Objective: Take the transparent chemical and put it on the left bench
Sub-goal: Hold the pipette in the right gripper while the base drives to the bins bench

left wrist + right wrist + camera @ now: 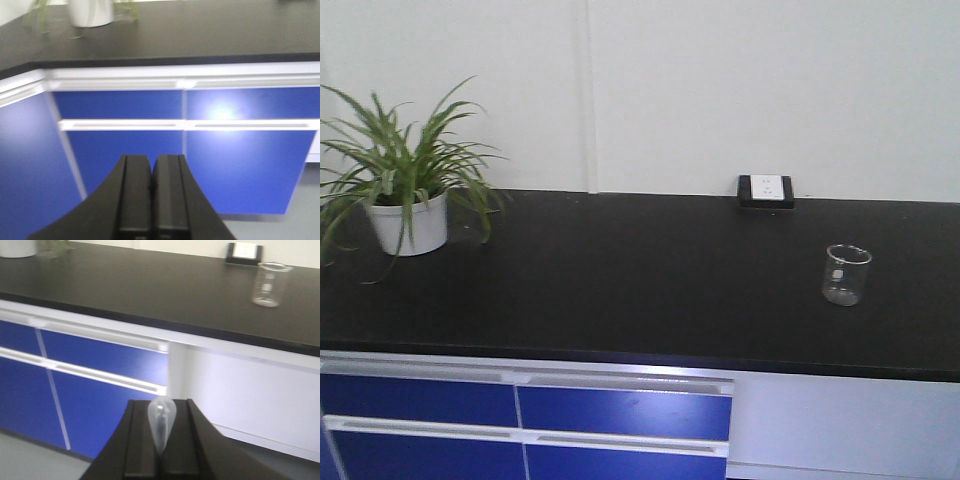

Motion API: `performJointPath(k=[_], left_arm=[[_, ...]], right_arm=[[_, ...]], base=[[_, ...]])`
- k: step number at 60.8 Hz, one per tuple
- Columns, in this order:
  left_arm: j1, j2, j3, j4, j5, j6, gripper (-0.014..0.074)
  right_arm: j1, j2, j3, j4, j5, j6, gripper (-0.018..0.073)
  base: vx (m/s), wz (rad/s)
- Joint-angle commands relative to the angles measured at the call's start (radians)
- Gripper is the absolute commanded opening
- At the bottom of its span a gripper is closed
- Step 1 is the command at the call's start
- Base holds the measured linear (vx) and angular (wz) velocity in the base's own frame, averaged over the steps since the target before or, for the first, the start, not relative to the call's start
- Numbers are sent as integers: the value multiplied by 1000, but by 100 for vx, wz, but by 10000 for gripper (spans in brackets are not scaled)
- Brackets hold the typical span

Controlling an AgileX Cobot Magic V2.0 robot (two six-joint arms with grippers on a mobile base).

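Nearest the lens, the left gripper (151,162) has its fingers pressed together on nothing, facing the blue drawers (120,105). The right gripper (161,402) pinches the transparent chemical (161,427), a whitish pipette whose bulb shows between the fingers. Its stem is hidden, and through the blur the hold looks shallow, perhaps.

Ahead lies a black surface (640,290), with a plant (405,200) at its rear left corner, a socket (766,190) on the rear edge and a beaker (846,273) toward the right edge. The left bench is not in view, so the placing is not yet done.

The soft bulb could slide out if the base turns sharply, and a harder squeeze could buckle it. Setting it down here would be the wrong surface.
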Motion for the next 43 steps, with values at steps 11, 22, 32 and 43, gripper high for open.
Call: performJointPath(k=[11,22,32,43], left_arm=[[-2,-19,16,-1,-78,-8,-3],[-2,-19,16,-1,-78,-8,-3],[-2,-19,16,-1,-78,-8,-3],[-2,-19,16,-1,-78,-8,-3]], right_arm=[[-2,-2,10,5,-69,-3,-1],[-2,-2,10,5,-72,-3,-1],[-2,-2,10,5,-72,-3,-1],[-2,-2,10,5,-72,-3,-1]], base=[[-28,64],[-23,92],[-20,99],[-16,94]])
